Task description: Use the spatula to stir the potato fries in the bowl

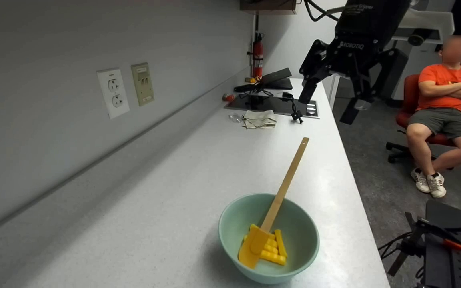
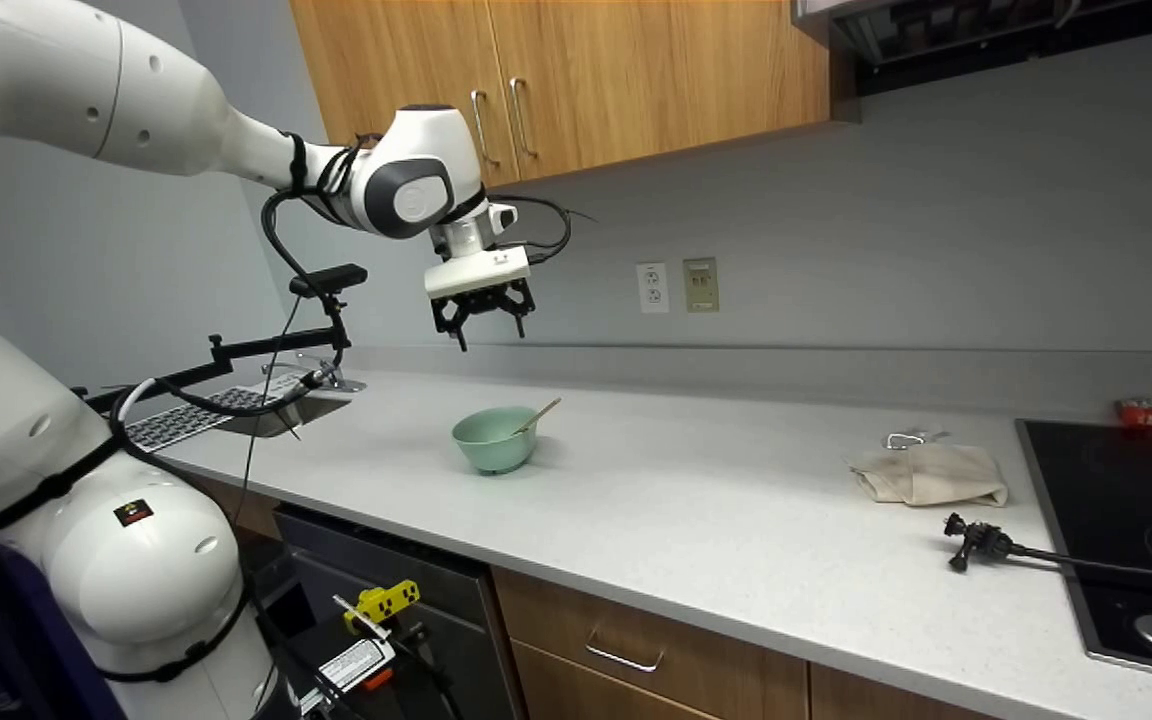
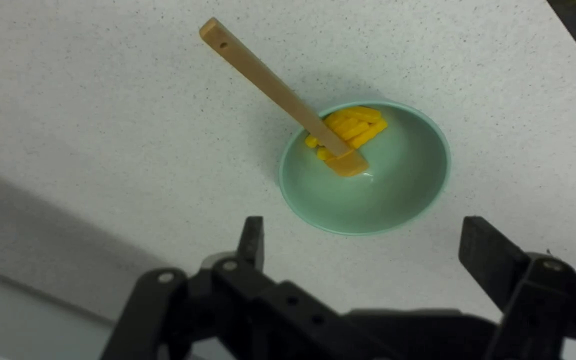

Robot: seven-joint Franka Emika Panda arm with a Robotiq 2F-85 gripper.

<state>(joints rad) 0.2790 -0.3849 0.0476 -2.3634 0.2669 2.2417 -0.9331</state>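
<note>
The pale green bowl (image 1: 300, 240) (image 2: 494, 452) (image 3: 398, 200) rests upright on the white counter. Yellow potato fries (image 1: 271, 256) (image 3: 355, 125) lie heaped at its bottom, against one side in the wrist view. Leaning across the rim is the spatula (image 1: 285, 186) (image 2: 538, 415) (image 3: 273, 90); its orange-yellow blade sits among the fries, and its wooden handle sticks out past the bowl. My gripper (image 1: 327, 109) (image 2: 492, 341) (image 3: 363, 219) hangs well above the counter, apart from bowl and spatula. Its fingers are spread wide with nothing between them. The fries are hidden in an exterior view by the bowl's wall.
A folded cloth (image 1: 259, 119) (image 2: 931, 475) and a black clamp mount (image 2: 981, 540) lie near the cooktop (image 2: 1136, 500). The wall (image 2: 936, 250) runs along the counter's back, with a wooden cabinet (image 2: 636, 70) overhead. A seated person (image 1: 448, 96) is beyond the counter's edge.
</note>
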